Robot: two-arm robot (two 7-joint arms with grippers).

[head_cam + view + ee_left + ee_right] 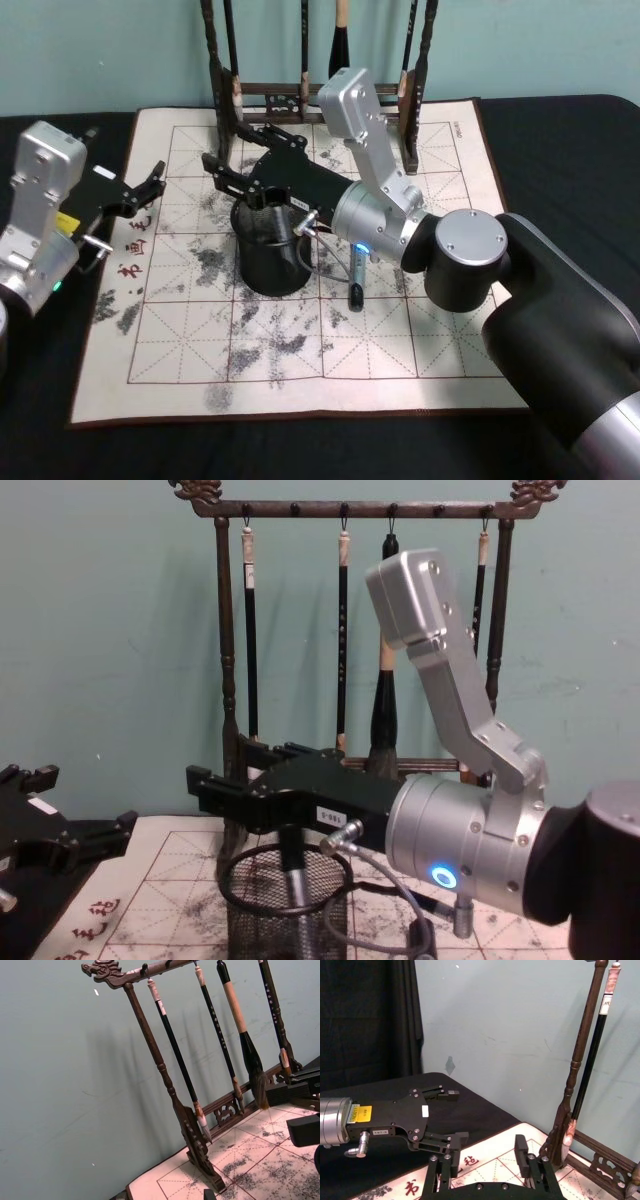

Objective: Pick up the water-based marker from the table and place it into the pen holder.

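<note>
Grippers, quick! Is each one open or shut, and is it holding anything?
Left gripper: open, holding nothing.
Right gripper: open, holding nothing, above the pen holder.

The table [560,130] is showing black around a white mat [420,345], and that mat is carrying a red grid, grey ink blotches and red characters. The pen holder [270,255] is reading as black wire mesh. Both claws are looking matt black: the left claw [158,192] is wearing a yellow label, and the right claw [240,150] is hanging off a silver arm with a blue light glowing. Behind, the dark brown brush rack [228,630] is standing against a teal wall [100,630].
</note>
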